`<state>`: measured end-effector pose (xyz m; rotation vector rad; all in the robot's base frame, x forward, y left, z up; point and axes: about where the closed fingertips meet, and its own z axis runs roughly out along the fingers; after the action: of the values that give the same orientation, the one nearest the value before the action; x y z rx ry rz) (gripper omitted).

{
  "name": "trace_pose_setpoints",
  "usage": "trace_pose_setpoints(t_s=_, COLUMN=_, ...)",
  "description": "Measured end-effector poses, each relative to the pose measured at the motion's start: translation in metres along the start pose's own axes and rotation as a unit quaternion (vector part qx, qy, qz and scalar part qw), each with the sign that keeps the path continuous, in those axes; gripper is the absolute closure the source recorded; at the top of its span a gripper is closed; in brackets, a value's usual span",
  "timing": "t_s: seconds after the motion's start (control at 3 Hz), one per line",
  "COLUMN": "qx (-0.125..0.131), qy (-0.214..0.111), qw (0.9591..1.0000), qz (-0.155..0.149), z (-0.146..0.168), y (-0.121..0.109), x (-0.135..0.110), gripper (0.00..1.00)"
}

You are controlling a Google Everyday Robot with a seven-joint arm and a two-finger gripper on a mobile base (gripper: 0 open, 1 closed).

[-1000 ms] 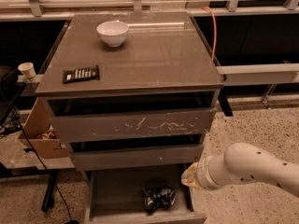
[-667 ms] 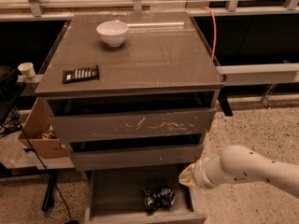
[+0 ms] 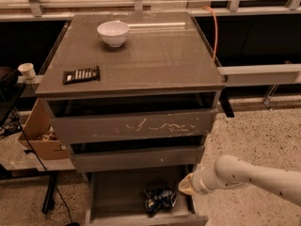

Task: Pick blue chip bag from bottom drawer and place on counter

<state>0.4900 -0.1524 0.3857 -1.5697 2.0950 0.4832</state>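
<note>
1. The gripper sits at the tan end of the white arm, which reaches in from the right. It is low down, at the right-hand rim of the bottom drawer.
2. Whether the gripper is released or clenched cannot be told from this angle. It does not appear to hold anything.
3. The blue chip bag lies crumpled on the drawer's grey floor, just beside the gripper, to its left and slightly below. Whether the two touch cannot be made out.
4. The bottom drawer stands pulled open, and the rest of its floor stretches away to the left of the gripper.
5. Directly above the gripper is the plain middle drawer front. Above that is the top drawer front, marked with white scratches.
6. The counter surface is well above the gripper. A white bowl stands near its far edge. A flat black bar lies toward its near left corner.
7. Far to the gripper's left, beside the cabinet, is an open cardboard box. A paper cup stands higher up on that side.
8. An orange cable hangs behind the cabinet's right rear corner, high above the gripper.
</note>
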Motion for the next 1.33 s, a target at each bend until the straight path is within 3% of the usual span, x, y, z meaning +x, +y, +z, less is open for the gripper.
trace_pose_setpoints(t_s=0.33, qx=0.000, qy=0.000, qw=1.0000, qz=-0.001, z=-0.001, y=0.000, x=-0.001, gripper=1.00)
trace_pose_setpoints(t_s=0.67, qx=-0.039, qy=-0.012, qw=0.9991, qz=0.012, z=0.039, y=0.019, x=0.019, gripper=1.00)
trace_pose_setpoints(t_s=1.0, qx=-0.063, qy=-0.023, qw=0.9976, qz=0.017, z=0.067, y=0.034, x=0.030, gripper=1.00)
trace_pose_setpoints(t_s=1.33, qx=-0.066, qy=-0.043, qw=0.9969, qz=0.002, z=0.086, y=0.043, x=0.028, gripper=1.00)
